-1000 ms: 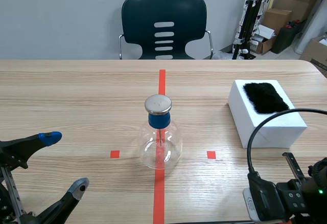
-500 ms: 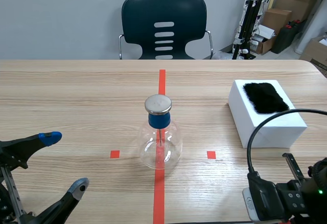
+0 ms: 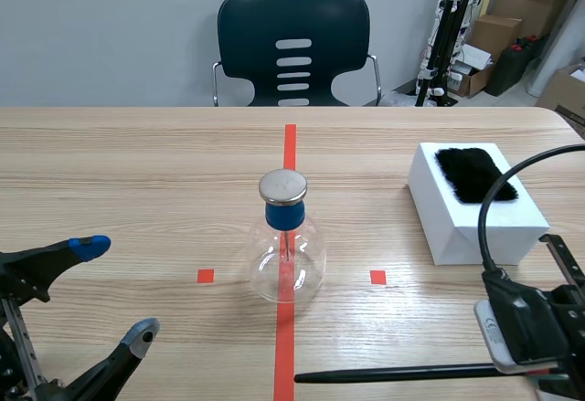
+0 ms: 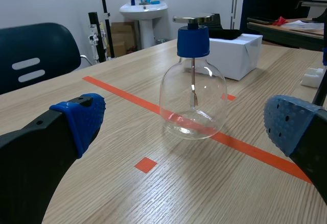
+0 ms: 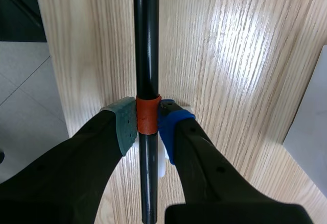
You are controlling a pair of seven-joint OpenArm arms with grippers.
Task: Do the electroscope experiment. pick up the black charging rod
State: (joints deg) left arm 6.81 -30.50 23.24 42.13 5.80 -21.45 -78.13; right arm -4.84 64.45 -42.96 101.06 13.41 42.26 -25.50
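No text, label, brand, number or sign can be read in any view. The cardboard boxes (image 3: pixel 494 34) behind the tabletop (image 3: pixel 137 173) are too small to show whether they carry any printing.

The wooden tabletop (image 3: pixel 137 163) carries a glass electroscope flask (image 3: pixel 287 259) near its middle and a white box (image 3: pixel 442 211) toward the right.
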